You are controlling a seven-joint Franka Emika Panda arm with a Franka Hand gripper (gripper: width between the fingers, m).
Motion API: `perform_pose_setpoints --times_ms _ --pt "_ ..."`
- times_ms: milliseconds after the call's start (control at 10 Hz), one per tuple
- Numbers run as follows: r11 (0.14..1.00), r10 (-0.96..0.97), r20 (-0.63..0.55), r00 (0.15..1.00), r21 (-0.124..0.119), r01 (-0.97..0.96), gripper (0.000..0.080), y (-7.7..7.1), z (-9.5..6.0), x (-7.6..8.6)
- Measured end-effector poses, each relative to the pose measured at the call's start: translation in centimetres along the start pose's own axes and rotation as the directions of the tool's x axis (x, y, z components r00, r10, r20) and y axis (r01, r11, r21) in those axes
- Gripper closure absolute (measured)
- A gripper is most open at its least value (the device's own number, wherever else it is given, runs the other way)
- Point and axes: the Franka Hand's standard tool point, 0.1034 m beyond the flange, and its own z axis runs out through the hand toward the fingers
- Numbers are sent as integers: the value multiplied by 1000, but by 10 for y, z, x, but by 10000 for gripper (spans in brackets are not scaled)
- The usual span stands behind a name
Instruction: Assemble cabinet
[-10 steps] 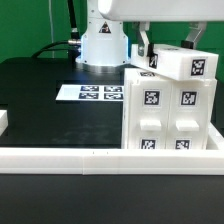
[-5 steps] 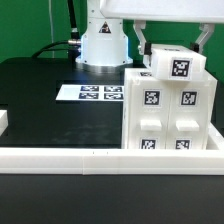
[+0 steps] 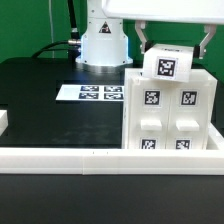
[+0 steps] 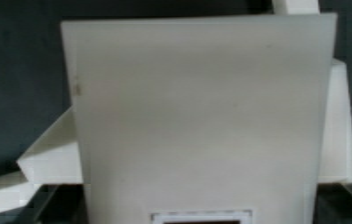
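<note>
Cabinet: the cabinet (image 3: 170, 112) stands upright at the exterior view's right end of the black counter (image 3: 40, 105), its foot just behind the long white border rail (image 3: 80, 157), two tagged door fronts facing the camera.
Held part: a small tagged white block (image 3: 168, 64) sits level at the cabinet's top, but turned sideways out of line with it; I cannot tell whether it touches the cabinet's upper edge.
Jaws: the gripper (image 3: 172, 42) comes down over the cabinet, its jaws grasping the block on two opposite sides.
Wrist view: a broad white face (image 4: 199, 110) fills the picture, so the block's seat in the cabinet is hidden.
Risk, skew: I judge that pressing down with the block skewed would wedge a corner against the cabinet's top edge instead of letting it seat.
Risk, shove: a jammed block could push the whole cabinet along the rail or tip it backward.
Risk, slip: a skewed hold may let the block rotate between the jaws.
Edges: the rail blocks the cabinet toward the camera; the cabinet's right side lies near the frame border.
Open room: to the cabinet's left the counter lies open as far as the marker board (image 3: 90, 93); above the cabinet there is space to lift and realign.
</note>
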Motion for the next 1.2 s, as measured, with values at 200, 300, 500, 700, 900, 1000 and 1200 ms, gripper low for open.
perform_pose_setpoints --times_ms 200,300,500,700,900,1000,1200 --pt "989 149 3 989 4 -149 241 -1 0 -1" --pt "969 245 3 970 11 -245 241 -2 1 -2" --pt "905 425 0 905 20 -425 241 -6 1 -7" --pt "829 559 0 829 30 -558 241 -14 1 -10" --pt "721 691 17 723 48 -691 241 -19 1 -11" --pt "679 731 25 681 60 -731 241 -20 1 -10" --pt "663 746 33 665 62 -746 186 -21 1 -10"
